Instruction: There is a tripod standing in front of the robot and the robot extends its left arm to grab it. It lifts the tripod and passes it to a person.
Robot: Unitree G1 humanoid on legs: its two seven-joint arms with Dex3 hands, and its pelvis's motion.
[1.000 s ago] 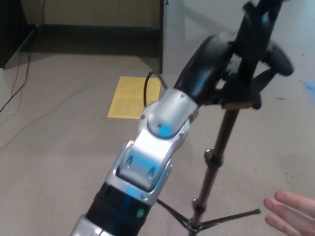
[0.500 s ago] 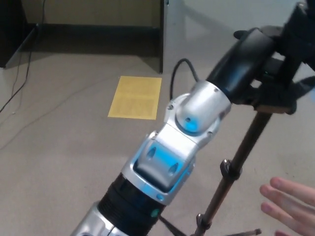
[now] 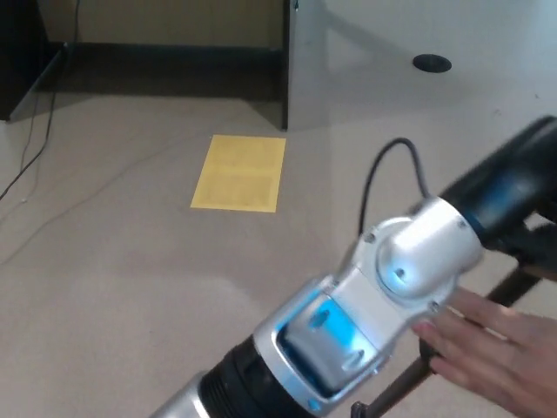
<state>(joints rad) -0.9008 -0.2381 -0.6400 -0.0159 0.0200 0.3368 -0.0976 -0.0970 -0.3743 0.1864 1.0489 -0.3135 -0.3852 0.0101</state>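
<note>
The silver-and-black left arm (image 3: 383, 305) stretches toward the right edge of the frame, its robot hand out of view so its grip cannot be told, while the thin dark tripod pole (image 3: 409, 387) at lower right meets a person's bare hand (image 3: 487, 348): judged the handover, next calling for release.

A person's hand (image 3: 487, 348) grips the tripod (image 3: 409, 383) pole beside the robot's left forearm (image 3: 409, 279).
</note>
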